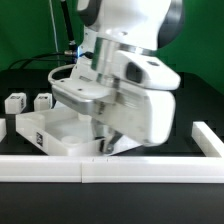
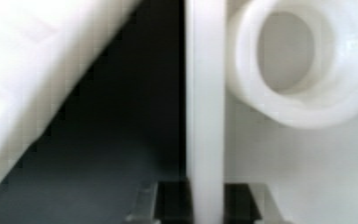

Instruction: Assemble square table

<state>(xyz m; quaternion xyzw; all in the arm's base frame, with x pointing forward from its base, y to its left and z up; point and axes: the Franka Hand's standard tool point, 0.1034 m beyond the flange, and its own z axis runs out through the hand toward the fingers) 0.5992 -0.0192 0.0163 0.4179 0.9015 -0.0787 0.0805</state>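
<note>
White plastic slab (image 1: pixel 48 137) lies socket-side up on the black tabletop (image 1: pixel 15 85), right behind the border wall (image 1: pixel 150 166). The arm's hunched low over it, tool (image 2: pixel 206 200) pointing down and clamped on its rim (image 2: pixel 206 100). Three legs (image 1: pixel 15 102) sit nearby.

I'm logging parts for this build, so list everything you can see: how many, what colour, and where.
tabletop: one, white, on the table beneath the arm
legs: three visible, white with tags, at the exterior view's left, behind the tabletop
border wall: one, white, along the near edge and the exterior view's right
table: one, black
backdrop: green, behind the table
arm: one, white, over the tabletop
gripper: one, dark fingers, closed on the tabletop's raised rim beside a corner socket
</note>
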